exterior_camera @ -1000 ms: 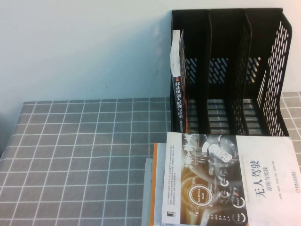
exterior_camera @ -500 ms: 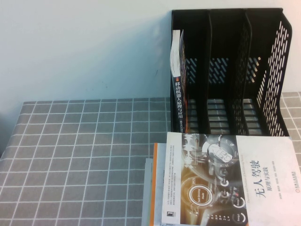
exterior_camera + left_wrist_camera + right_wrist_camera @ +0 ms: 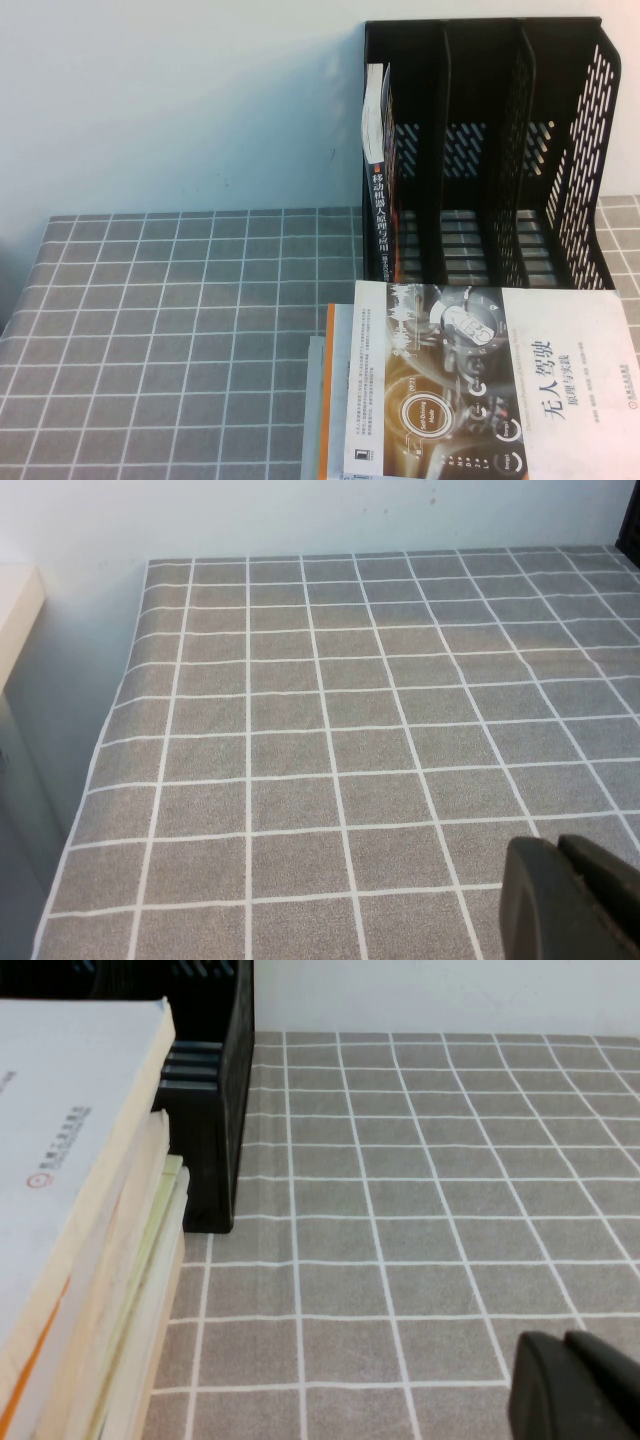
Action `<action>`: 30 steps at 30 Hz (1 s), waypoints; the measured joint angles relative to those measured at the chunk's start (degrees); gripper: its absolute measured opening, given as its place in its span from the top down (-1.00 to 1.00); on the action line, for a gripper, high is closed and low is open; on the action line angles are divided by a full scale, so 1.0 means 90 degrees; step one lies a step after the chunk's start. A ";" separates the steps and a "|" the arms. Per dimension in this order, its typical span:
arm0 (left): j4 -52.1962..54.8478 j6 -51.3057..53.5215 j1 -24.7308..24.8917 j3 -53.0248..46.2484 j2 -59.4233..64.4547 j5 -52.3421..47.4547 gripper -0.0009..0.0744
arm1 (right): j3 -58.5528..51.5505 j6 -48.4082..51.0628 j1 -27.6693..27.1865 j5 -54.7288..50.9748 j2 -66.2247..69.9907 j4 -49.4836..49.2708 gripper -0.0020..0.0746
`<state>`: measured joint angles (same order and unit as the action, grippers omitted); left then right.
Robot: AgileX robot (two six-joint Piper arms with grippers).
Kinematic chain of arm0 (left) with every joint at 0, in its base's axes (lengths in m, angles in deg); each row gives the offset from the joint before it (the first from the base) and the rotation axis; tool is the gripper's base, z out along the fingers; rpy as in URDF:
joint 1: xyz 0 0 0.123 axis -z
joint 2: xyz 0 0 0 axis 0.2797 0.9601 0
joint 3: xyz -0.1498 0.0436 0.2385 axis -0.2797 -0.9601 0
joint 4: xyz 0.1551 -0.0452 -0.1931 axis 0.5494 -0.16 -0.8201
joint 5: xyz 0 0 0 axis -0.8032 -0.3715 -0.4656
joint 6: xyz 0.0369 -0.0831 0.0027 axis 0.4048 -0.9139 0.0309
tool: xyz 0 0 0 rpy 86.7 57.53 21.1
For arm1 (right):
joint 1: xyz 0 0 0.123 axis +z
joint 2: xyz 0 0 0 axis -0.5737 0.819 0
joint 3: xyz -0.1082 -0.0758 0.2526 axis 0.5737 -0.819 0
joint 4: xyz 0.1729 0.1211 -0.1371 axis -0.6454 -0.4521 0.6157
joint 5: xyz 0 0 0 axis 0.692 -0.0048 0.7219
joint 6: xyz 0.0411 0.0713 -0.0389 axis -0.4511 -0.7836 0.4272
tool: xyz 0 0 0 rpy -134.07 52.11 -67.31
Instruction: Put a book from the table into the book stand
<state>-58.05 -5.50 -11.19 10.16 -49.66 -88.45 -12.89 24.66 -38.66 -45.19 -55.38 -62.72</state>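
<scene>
Lay flat, cover up, the large paperback (image 3: 490, 385) with the half-white, half-dark gauge cover, topmost on a stack (image 3: 110, 1290) of books at the near right part of the counter (image 3: 180, 340), its far edge just in front of the black book stand (image 3: 490, 150) at the far right corner. Seen beneath it: an orange-edged volume (image 3: 329, 400) and paler ones, jutting out a little toward the counter's left edge. Stood upright in the stand's leftmost compartment a dark-spined book (image 3: 380, 200); the middle and right compartments looked free. Judged fairly heavy for one pincer, broad, with a smooth and probably slippery cover; soft-bound, so likely to sag or fan open if held by a corner alone. Best taken, by this reading, along the thick page block at an overhanging edge, close to the spine, with the cover and pages pinched together, then tipped upright before sliding into a free slot. Showed only as a dark tip low in its own wrist view, the left pincer (image 3: 575, 900), over bare cloth toward the counter's left side, appearing clenched and holding nothing. Likewise the right pincer (image 3: 580, 1385), above bare cloth beside the stack near the right edge, apparently closed and empty.
</scene>
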 joint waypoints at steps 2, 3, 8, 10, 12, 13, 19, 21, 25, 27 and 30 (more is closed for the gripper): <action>0.0000 0.0000 0.0000 0.0000 0.0000 0.0000 0.98 | 0.0000 0.0000 0.0000 0.0000 0.0000 0.0000 0.96; 0.0000 0.0000 0.0000 0.0000 0.0000 0.0000 0.98 | 0.0000 0.0000 0.0000 0.0000 0.0000 0.0000 0.95; 0.0000 0.0000 0.0000 0.0000 0.0000 0.0000 0.98 | 0.0000 0.0000 0.0000 0.0000 0.0000 0.0000 0.96; 0.0000 0.0000 0.0000 0.0000 0.0000 0.0000 0.98 | 0.0000 0.0000 0.0000 0.0000 0.0000 0.0000 0.95; 0.0004 0.0000 0.0000 0.0006 0.0000 -0.0014 0.98 | 0.0000 0.0000 0.0000 0.0000 0.0000 0.0000 0.96; 0.0004 0.0000 0.0000 0.0006 0.0000 -0.0014 0.98 | 0.0000 0.0000 0.0000 0.0000 0.0000 0.0000 0.95; 0.0015 0.0000 0.0000 0.0006 0.0000 -0.0014 0.98 | 0.0000 0.0071 0.0000 0.0000 0.0000 0.0000 0.95; 0.0015 0.0000 0.0000 0.0006 0.0000 -0.0014 0.98 | 0.0000 0.0082 0.0000 0.0000 0.0000 0.0000 0.95; 0.0015 0.0000 0.0000 0.0006 0.0000 -0.0014 0.98 | 0.0000 0.0187 0.0000 0.0000 0.0000 0.0092 0.96; 0.0015 0.0000 0.0000 0.0006 0.0000 -0.0014 0.98 | 0.0000 0.0213 0.0000 0.0000 0.0000 0.0163 0.96; 0.0015 0.0000 0.0000 0.0006 0.0000 -0.0014 0.98 | 0.0000 0.0227 0.0000 0.0000 0.0000 0.0176 0.96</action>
<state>-57.92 -5.50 -11.19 10.21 -49.66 -88.58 -12.89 26.70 -38.66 -45.19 -55.38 -61.13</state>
